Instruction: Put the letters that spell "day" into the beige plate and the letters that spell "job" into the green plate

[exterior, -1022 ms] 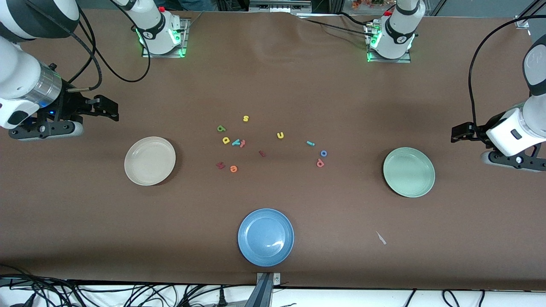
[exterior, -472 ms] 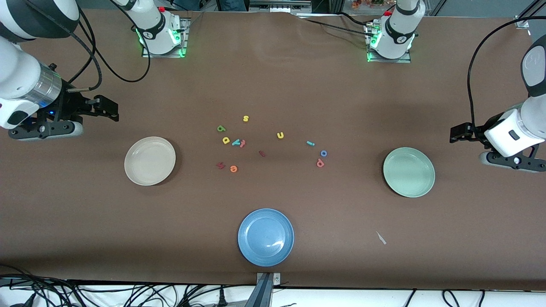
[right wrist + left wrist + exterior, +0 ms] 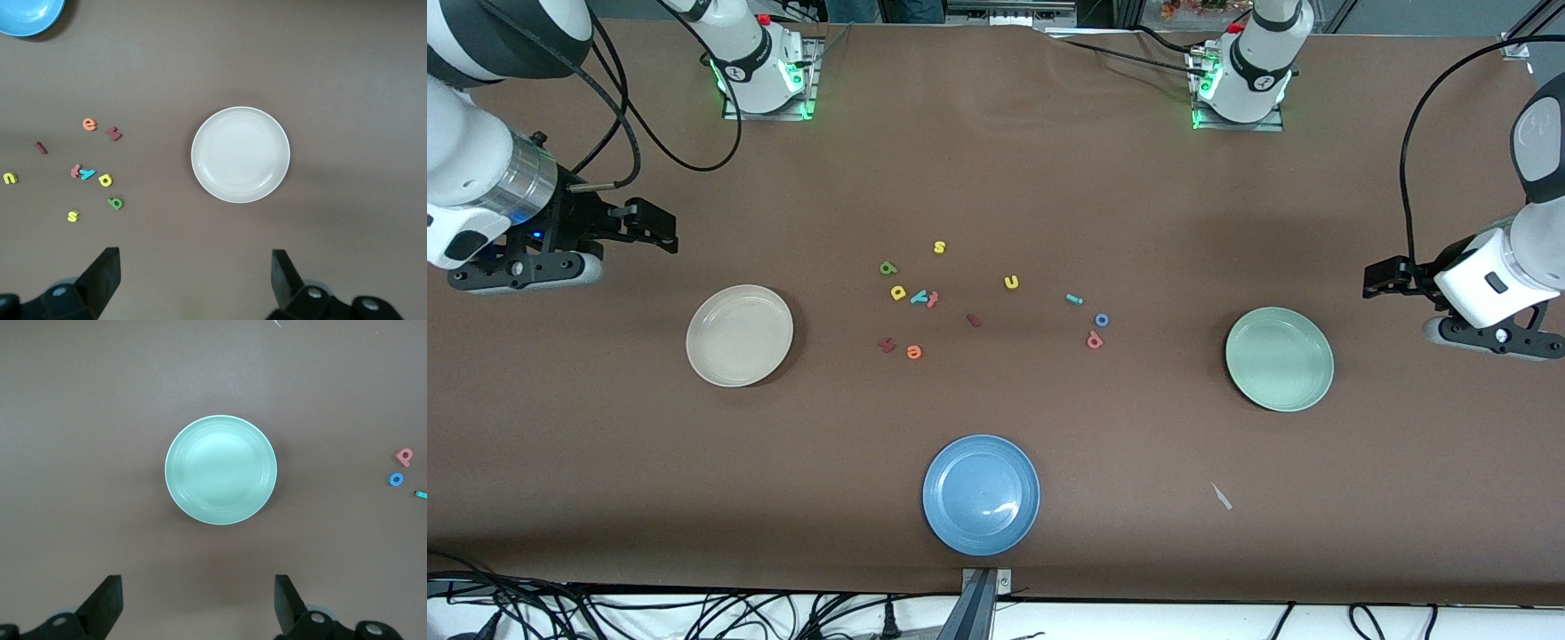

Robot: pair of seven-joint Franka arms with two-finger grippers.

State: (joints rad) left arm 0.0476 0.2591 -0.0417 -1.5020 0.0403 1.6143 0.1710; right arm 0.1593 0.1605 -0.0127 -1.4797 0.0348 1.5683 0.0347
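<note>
The beige plate (image 3: 739,335) (image 3: 241,155) lies empty toward the right arm's end, the green plate (image 3: 1279,358) (image 3: 221,470) empty toward the left arm's end. Between them on the table lie the yellow d (image 3: 898,292), green a (image 3: 887,268) and teal y (image 3: 919,298), and closer to the green plate the teal j (image 3: 1074,300), blue o (image 3: 1102,320) and salmon b (image 3: 1095,340). My right gripper (image 3: 651,227) (image 3: 193,273) hangs open over bare table beside the beige plate. My left gripper (image 3: 1376,279) (image 3: 198,600) hangs open over bare table beside the green plate.
A blue plate (image 3: 981,494) sits near the front edge. Other letters lie among the task's: yellow s (image 3: 939,247), yellow u (image 3: 1011,282), orange e (image 3: 913,352), two dark red ones (image 3: 886,344). A small white scrap (image 3: 1221,496) lies nearer the camera than the green plate.
The left arm has not moved. The right arm, the letters and the plates have not moved.
</note>
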